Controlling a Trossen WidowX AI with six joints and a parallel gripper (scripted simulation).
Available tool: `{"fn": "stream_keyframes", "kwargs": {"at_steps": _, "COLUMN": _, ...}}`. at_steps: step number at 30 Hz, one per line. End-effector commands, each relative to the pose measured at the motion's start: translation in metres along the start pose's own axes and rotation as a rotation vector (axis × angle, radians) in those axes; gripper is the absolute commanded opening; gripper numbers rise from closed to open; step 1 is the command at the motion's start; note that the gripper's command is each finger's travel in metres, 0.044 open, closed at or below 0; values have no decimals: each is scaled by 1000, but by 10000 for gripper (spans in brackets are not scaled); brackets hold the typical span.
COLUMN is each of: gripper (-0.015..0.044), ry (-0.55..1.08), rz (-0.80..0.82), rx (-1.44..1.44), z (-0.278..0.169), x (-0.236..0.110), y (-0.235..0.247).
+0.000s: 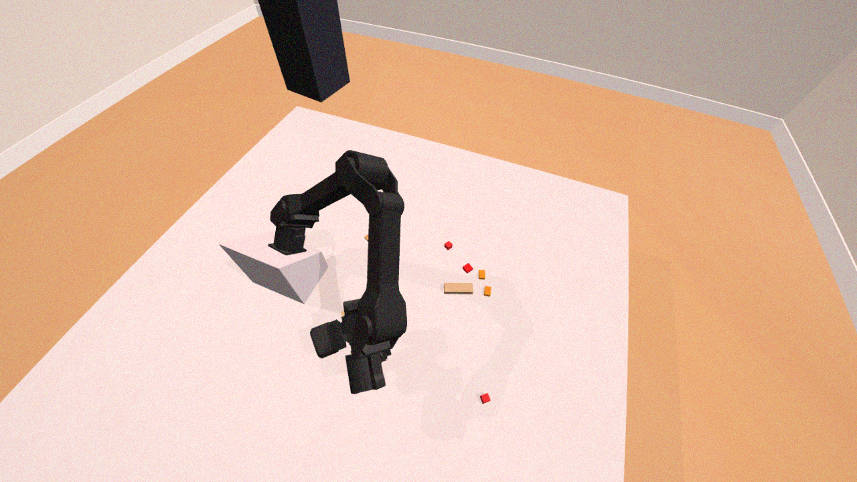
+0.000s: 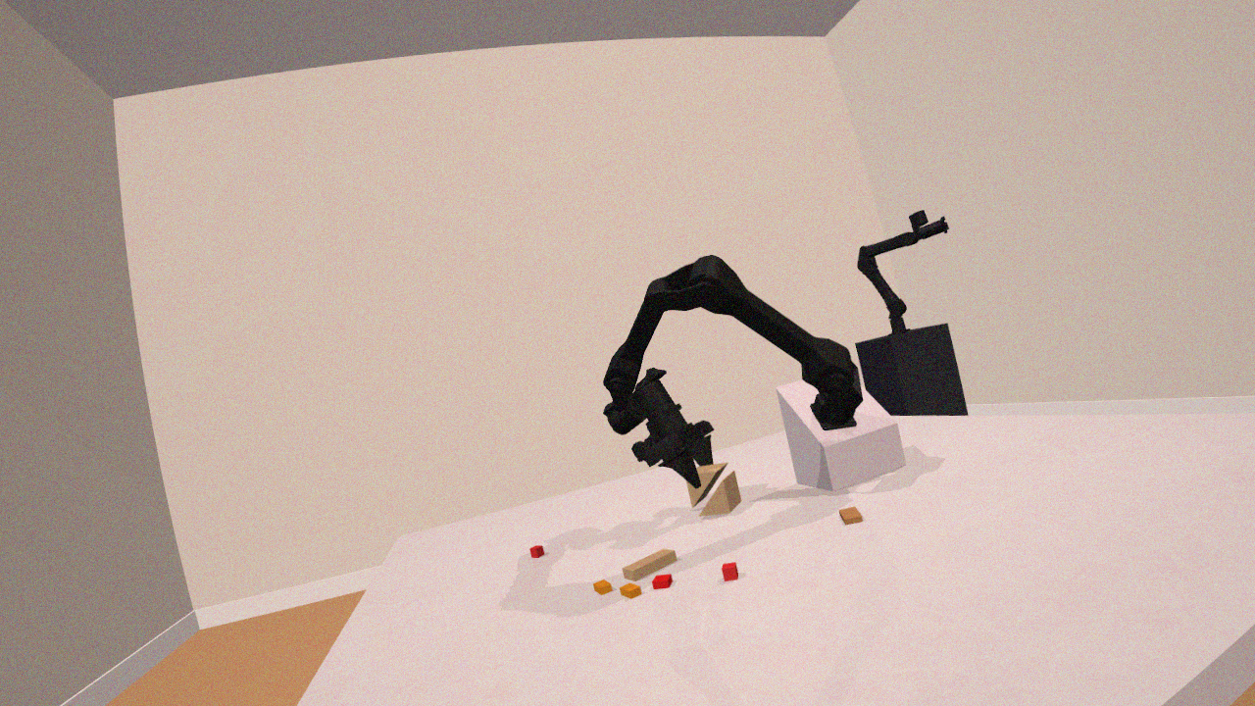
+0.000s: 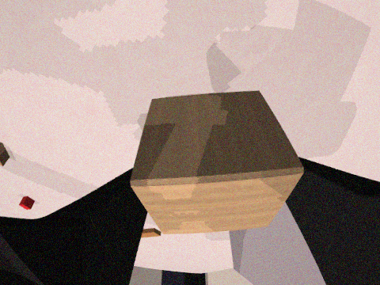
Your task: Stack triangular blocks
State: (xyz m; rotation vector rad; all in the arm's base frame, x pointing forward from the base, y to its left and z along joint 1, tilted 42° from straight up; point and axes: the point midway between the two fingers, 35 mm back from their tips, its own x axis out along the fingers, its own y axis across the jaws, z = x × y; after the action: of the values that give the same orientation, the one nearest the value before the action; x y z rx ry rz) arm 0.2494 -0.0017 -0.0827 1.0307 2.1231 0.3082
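My gripper (image 2: 702, 474) (image 3: 211, 165) is shut on one wooden triangular block (image 2: 692, 491) (image 3: 206, 206), a finger at each end. The held block has its flat side up and its dark sloped face turned down toward the other block. The lower triangular block (image 2: 725, 495) stands on the table with its slope facing the held one. In the exterior view a narrow slanting gap shows between the two slopes, and the held block sits slightly higher. In the top view the arm hides the held block and most of the lower one; in the wrist view the held block hides the lower one.
A pale pedestal (image 1: 257, 264) (image 2: 864, 456) carries the arm, beyond the lower block. A wooden bar (image 1: 458, 288) (image 2: 649, 564), a flat tan piece (image 1: 367, 237) (image 2: 850, 515), red cubes (image 1: 448, 245) (image 2: 729, 571) and orange pieces (image 1: 481, 274) (image 2: 602, 586) lie on the table, apart from the blocks.
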Motion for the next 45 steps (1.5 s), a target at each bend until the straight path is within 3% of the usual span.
{"fn": "stream_keyframes", "kwargs": {"at_steps": 1, "gripper": 0, "ry": -1, "rz": 7, "rx": 4, "z": 0, "x": 3, "y": 1}}
{"fn": "stream_keyframes", "kwargs": {"at_steps": 45, "gripper": 0, "ry": 1, "rz": 8, "rx": 6, "z": 0, "x": 17, "y": 0}}
